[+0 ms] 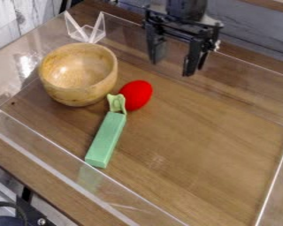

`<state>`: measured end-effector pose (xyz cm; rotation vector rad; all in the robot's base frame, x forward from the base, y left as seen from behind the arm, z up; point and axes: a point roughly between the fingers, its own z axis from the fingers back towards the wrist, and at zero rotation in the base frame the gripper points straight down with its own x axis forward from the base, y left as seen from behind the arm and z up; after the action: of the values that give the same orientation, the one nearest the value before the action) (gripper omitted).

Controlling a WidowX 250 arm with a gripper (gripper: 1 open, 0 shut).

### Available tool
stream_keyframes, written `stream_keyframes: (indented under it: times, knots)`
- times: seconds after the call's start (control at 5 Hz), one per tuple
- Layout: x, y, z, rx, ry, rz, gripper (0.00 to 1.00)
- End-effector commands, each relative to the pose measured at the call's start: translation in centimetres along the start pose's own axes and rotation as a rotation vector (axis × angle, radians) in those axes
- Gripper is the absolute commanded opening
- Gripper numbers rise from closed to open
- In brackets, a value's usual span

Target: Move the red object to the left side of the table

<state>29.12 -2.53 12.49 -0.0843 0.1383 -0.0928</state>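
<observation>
1. camera view is looking down at an angle on the table [203,124], a brown wood-grain top with low clear plastic walls standing along its edges.
2. the red object [135,94] is sitting on the wood just right of the wooden bowl [78,73], close to it; whether the two are touching is hard to tell.
3. a small light green stem piece is sticking out at the lower left of the red object, meeting the top end of the green block [107,139].
4. the green block is lying flat, running from just below the bowl down toward the near wall, slightly slanted.
5. the gripper [176,57] is hanging above the wood, up and to the right of the bowl, beyond the red object and apart from it.
6. its dark fingers [193,60] are pointing downward and standing spread wide, with nothing between them.
7. the bowl is sitting upright toward the left part of the table, showing an empty inside.
</observation>
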Motion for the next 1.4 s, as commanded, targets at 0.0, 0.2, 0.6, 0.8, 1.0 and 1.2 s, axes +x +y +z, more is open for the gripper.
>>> stream_keyframes:
  times: [0.0,0.2,0.6,0.8,1.0,1.2]
  knots:
    - [1.2,-1.3,1.3,-0.004,-0.085,-0.032,1.0]
    - [1.6,-2.3,1.0,-0.015,-0.1,-0.063,1.0]
    - [2.0,-2.6,1.3,-0.028,-0.131,-0.128,1.0]
    - [2.2,-1.9,1.6,-0.046,-0.138,-0.124,1.0]
    - [2.1,-1.4,1.8,-0.061,-0.146,-0.119,1.0]
    - [2.0,-0.9,1.8,-0.068,-0.148,-0.114,1.0]
